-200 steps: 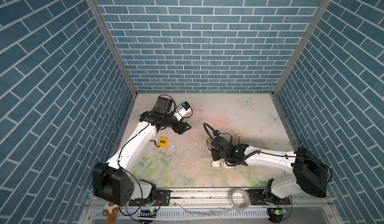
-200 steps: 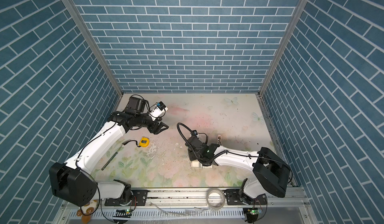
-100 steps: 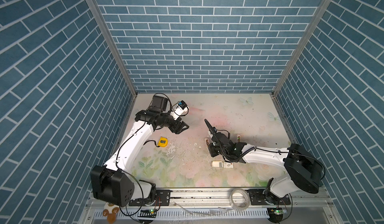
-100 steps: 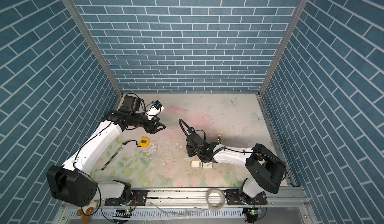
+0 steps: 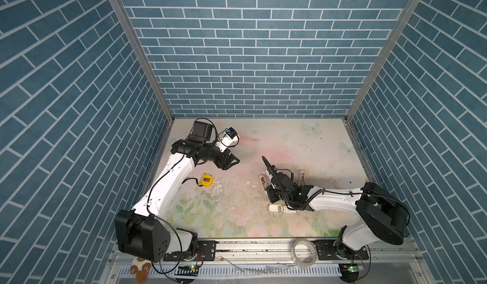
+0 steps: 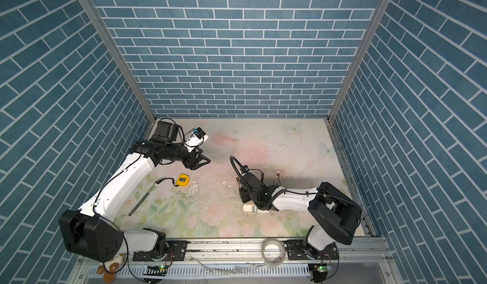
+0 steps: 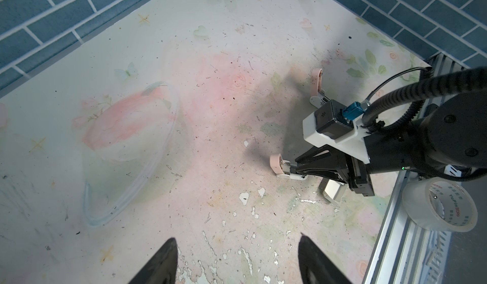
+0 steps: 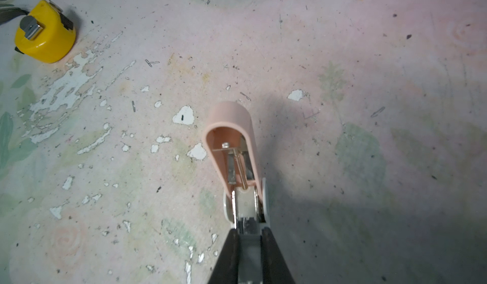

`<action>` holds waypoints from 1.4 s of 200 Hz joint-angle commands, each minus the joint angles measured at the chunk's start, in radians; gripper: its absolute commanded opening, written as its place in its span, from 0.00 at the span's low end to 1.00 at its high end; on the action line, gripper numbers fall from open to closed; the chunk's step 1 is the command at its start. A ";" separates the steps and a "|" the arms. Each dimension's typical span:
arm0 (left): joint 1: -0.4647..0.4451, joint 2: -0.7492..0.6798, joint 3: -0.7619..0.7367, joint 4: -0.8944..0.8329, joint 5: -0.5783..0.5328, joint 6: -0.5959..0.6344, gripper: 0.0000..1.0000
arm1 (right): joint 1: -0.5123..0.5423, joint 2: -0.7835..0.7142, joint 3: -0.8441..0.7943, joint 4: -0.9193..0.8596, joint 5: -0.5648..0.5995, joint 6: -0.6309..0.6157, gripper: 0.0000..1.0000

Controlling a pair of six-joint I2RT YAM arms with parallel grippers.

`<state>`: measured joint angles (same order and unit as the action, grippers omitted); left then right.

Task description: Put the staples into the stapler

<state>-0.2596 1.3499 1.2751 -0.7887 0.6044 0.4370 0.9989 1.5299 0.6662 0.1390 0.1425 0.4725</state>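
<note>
The right claw (image 8: 249, 240) is shut tight on a pale pink and white plastic stapler (image 8: 232, 121), its two black fingers (image 8: 229, 245) pinching the white and metal rear part from both sides. The stapler's pink cap points away from the claw and shows its hollow inner side, with a thin metal rod and spring inside. In both top views the held stapler (image 5: 263, 181) (image 6: 238, 181) sits low over the middle of the floral-printed worktop (image 5: 290, 143); whether its tip touches the surface cannot be told.

The small white card carton of staples (image 5: 279, 208) (image 6: 252, 208) lies flat on the worktop just beside the right wrist, on the side toward the front rail, partly hidden beneath the arm. From the left wrist camera it shows as a pale box (image 7: 333, 190) under the right claw (image 7: 292, 174). The strips themselves cannot be made out.

The left claw (image 5: 232, 161) (image 7: 237, 243) hangs well apart from all this, its jaws spread wide and empty above the bare worktop.

A second pink and white piece (image 5: 302, 176) (image 7: 316, 81) stands near the right wrist. A yellow tape measure (image 5: 205, 180) (image 8: 44, 32) lies near the left arm, and a roll of clear tape (image 5: 303, 251) rests on the front rail.
</note>
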 commanded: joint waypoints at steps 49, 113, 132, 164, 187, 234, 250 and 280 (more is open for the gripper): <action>0.008 -0.011 0.012 -0.003 0.014 -0.009 0.73 | -0.003 0.004 0.009 0.039 0.014 -0.035 0.18; 0.008 -0.024 -0.005 0.011 0.011 -0.011 0.73 | -0.004 0.032 0.016 0.043 0.012 -0.026 0.18; 0.008 -0.025 -0.008 0.014 0.010 -0.009 0.73 | -0.004 0.036 0.016 0.045 0.009 -0.023 0.18; 0.008 -0.028 -0.008 0.016 0.010 -0.009 0.73 | -0.004 0.043 0.016 0.044 0.011 -0.021 0.18; 0.008 -0.029 -0.008 0.019 0.009 -0.009 0.73 | -0.004 0.048 0.017 0.043 0.011 -0.020 0.18; 0.008 -0.035 -0.014 0.023 0.007 -0.009 0.73 | -0.002 0.044 0.011 0.040 0.009 -0.014 0.18; 0.008 -0.035 -0.014 0.022 0.006 -0.007 0.73 | -0.001 0.038 0.009 0.041 0.006 -0.014 0.17; 0.008 -0.038 -0.017 0.025 0.005 -0.007 0.73 | -0.002 0.020 0.002 0.044 0.012 -0.014 0.17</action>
<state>-0.2596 1.3334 1.2705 -0.7704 0.6041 0.4335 0.9985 1.5673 0.6666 0.1738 0.1421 0.4637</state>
